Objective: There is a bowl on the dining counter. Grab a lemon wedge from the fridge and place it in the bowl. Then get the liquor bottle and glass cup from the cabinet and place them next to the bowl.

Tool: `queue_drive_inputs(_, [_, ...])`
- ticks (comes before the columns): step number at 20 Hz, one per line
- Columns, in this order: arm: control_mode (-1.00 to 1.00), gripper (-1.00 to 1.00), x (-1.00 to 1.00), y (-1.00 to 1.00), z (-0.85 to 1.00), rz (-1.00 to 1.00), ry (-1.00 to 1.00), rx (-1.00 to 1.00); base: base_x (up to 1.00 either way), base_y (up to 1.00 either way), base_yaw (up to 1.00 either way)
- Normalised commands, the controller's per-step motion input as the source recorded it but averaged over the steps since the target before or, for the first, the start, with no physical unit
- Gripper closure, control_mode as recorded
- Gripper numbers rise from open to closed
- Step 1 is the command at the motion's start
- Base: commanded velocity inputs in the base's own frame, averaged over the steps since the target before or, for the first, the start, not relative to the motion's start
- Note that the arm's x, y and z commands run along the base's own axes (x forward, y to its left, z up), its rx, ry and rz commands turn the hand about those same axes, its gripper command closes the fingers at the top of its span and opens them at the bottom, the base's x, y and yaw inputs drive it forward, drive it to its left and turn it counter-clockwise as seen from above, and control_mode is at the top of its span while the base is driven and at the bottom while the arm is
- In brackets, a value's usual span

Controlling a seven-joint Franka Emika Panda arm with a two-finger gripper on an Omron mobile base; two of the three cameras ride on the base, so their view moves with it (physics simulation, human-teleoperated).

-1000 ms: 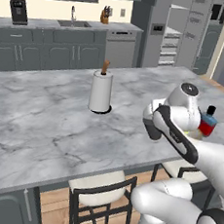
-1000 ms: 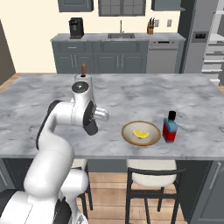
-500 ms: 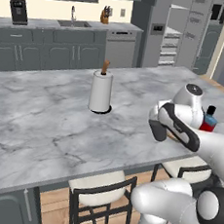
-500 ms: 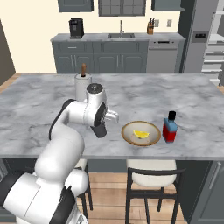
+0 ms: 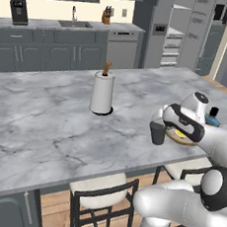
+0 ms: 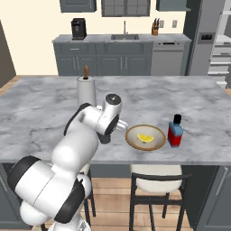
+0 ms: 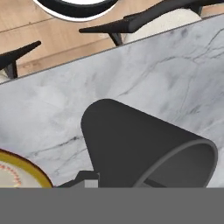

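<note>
Pinched in the two-finger gripper [image 5: 157, 131], the small dark grey tumbler [image 5: 157, 134] is held low, seemingly just above the marble-topped dining counter [image 5: 44, 128], beside the shallow tan-brown bowl [image 6: 145, 137]; the bowl's rim could be clipped by a careless descent.

Along the near edge of the dining counter [image 6: 40, 131], toward its right corner, the bowl [image 6: 145, 137] and the liquor bottle [image 6: 175, 131] stand just beside each other, so little room is left between them. The glass cup [image 5: 157, 133] sits in the closed gripper [image 5: 159, 135] on the bowl's left, blocking that side. The paper-towel roll [image 5: 102, 92] stands mid-counter, well apart; the far edge and left corners lie open, and chairs [image 5: 103, 194] crowd the near edge below.
</note>
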Motion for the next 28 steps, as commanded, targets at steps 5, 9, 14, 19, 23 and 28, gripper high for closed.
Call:
queue_drive_inputs(5, [-1.00,1.00,0.25,0.00,-0.33,0.00,0.00,0.04,0.00,0.00,0.00])
queue_drive_inputs(9, [-1.00,1.00,0.17,0.00,-0.21,0.00,0.00,0.04,0.00,0.00,0.00])
queue_drive_inputs(14, [-1.00,1.00,0.04,0.00,-0.23,0.00,0.00,0.07,0.00,0.00,0.00])
queue_drive_inputs(19, [-1.00,1.00,0.06,0.00,-0.26,0.00,0.00,0.07,0.00,0.00,0.00])
queue_drive_inputs(23, [-1.00,1.00,0.06,0.00,-0.25,0.00,0.00,0.05,0.00,0.00,0.00])
queue_drive_inputs(28, [-1.00,1.00,0.12,0.00,-0.18,0.00,-0.03,0.04,0.00,0.00,0.00])
